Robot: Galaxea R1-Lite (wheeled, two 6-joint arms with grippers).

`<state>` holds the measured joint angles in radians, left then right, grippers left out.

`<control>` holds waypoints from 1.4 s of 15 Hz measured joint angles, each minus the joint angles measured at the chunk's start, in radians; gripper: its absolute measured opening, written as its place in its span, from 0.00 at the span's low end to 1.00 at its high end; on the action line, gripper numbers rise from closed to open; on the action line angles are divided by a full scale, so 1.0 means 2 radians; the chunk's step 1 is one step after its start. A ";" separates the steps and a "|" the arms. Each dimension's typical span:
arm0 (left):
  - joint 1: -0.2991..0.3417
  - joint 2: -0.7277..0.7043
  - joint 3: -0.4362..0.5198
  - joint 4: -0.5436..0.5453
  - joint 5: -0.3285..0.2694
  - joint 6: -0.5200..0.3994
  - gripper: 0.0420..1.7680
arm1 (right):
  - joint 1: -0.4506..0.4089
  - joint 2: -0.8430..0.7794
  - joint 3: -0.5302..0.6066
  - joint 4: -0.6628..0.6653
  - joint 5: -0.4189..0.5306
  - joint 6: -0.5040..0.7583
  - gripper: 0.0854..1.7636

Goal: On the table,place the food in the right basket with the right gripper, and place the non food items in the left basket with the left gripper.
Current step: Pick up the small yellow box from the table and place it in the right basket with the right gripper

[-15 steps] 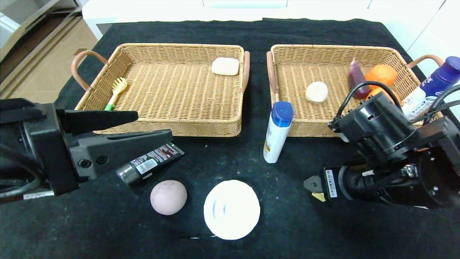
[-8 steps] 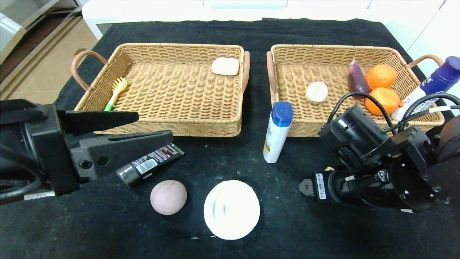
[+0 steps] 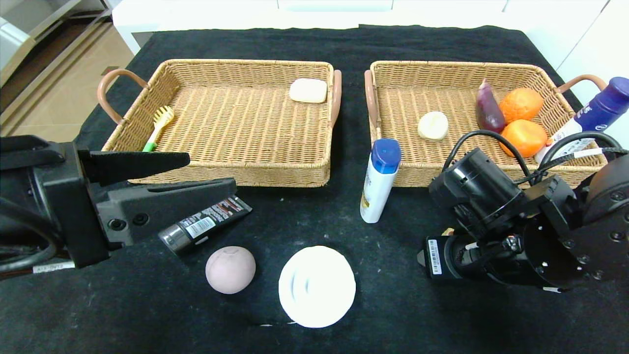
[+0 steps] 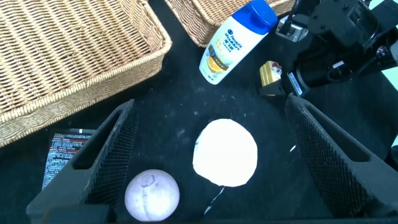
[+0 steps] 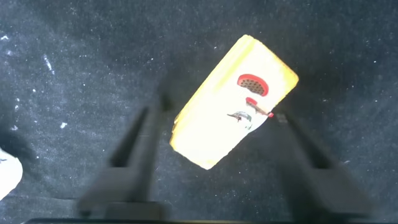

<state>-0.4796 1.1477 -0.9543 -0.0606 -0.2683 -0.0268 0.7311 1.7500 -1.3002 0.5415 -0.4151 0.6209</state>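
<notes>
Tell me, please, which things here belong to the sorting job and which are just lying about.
Job: yellow cake slice, pink bun, cream bun, white bottle, black tube, white dish, left basket, right basket, right gripper over the cake, left gripper idle.
Bystanders: two oranges, eggplant, dark-capped bottle, cream bar, yellow fork.

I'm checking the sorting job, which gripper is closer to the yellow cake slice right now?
Right. The right gripper is directly over the yellow cake slice, fingers on either side of it. The left gripper is far across the table, above the black tube.
</notes>
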 joint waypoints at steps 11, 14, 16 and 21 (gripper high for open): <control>0.000 0.000 0.000 0.000 0.000 0.000 0.97 | 0.002 -0.001 0.002 0.001 0.000 0.000 0.20; 0.000 0.000 0.000 0.000 0.000 0.000 0.97 | 0.003 -0.002 0.003 0.001 0.000 0.000 0.20; 0.000 -0.001 0.000 0.000 0.000 0.000 0.97 | 0.003 -0.004 0.004 0.001 0.000 -0.001 0.19; 0.000 -0.001 0.000 0.000 0.000 0.000 0.97 | 0.004 -0.022 0.010 0.008 0.000 -0.008 0.19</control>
<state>-0.4800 1.1464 -0.9543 -0.0606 -0.2683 -0.0268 0.7389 1.7053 -1.2802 0.5574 -0.4151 0.6043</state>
